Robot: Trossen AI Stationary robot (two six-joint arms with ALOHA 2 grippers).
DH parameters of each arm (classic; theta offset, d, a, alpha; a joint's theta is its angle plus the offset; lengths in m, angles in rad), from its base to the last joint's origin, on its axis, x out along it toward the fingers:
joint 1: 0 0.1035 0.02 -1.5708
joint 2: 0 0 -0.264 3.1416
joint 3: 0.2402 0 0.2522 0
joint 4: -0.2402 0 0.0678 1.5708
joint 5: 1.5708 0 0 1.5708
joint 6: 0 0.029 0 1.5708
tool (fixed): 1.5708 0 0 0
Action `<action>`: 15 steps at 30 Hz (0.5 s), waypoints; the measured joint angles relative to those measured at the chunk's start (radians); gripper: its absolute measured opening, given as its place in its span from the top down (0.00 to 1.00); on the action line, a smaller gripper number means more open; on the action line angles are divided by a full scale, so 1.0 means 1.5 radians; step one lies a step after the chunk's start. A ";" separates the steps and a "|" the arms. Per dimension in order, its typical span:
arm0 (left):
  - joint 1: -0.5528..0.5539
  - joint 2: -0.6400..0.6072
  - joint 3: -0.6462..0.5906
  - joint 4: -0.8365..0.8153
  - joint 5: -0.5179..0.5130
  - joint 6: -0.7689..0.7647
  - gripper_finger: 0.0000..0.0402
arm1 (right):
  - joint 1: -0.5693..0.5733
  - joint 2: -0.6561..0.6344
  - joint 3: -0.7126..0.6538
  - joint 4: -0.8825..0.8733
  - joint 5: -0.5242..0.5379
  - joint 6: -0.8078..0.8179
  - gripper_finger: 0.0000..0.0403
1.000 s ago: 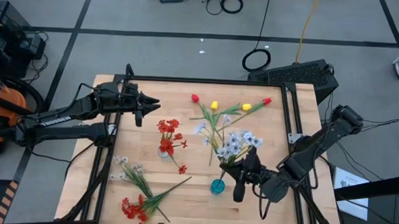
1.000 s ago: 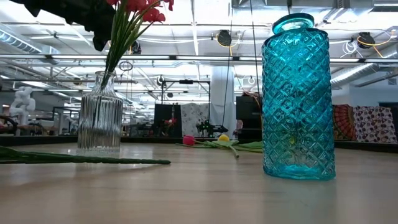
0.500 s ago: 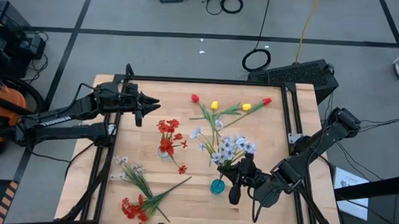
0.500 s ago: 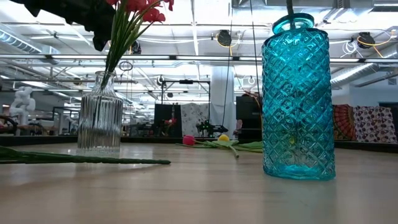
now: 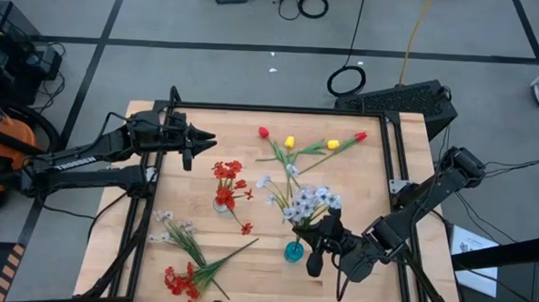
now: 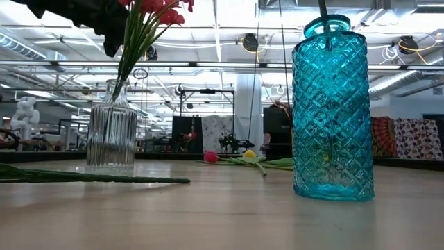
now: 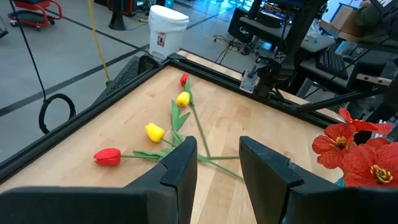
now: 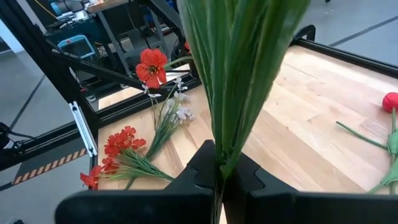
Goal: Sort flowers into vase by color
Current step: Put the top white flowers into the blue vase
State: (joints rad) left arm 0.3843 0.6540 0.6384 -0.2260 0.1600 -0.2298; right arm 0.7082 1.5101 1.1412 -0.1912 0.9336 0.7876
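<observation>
White spray point(image 5: 305, 204) lower, in right hand point(image 5: 323, 247)

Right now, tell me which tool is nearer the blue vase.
Right. The right tool, shut on the white spray, sits beside the blue vase, its stem at the vase's mouth. The left tool hovers far off, near the table's far left, beyond the clear vase.
</observation>
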 joint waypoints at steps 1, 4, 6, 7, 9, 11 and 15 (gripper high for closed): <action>0.000 0.000 0.000 0.000 0.000 0.000 0.69 | 0.000 0.000 0.000 -0.001 0.000 0.000 1.00; 0.000 0.000 0.000 0.000 0.000 0.000 0.69 | 0.000 0.000 0.000 -0.001 0.000 0.003 1.00; 0.000 0.000 0.000 0.000 0.000 0.000 0.69 | 0.000 0.000 0.000 -0.001 0.000 0.008 1.00; 0.000 0.000 0.000 0.000 0.000 0.000 0.69 | 0.000 0.000 0.000 -0.001 -0.001 0.008 1.00; 0.000 0.000 0.000 0.000 0.000 0.000 0.69 | 0.000 0.000 0.000 -0.001 -0.007 0.009 1.00; 0.000 0.000 0.000 0.000 0.000 0.000 0.69 | 0.000 0.000 0.000 -0.001 -0.016 0.009 1.00; 0.000 0.000 0.000 0.000 0.000 0.000 0.69 | 0.000 0.000 0.000 -0.001 -0.016 0.008 1.00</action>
State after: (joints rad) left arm 0.3843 0.6540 0.6384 -0.2264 0.1600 -0.2297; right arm 0.7086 1.5101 1.1410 -0.1928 0.9096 0.8002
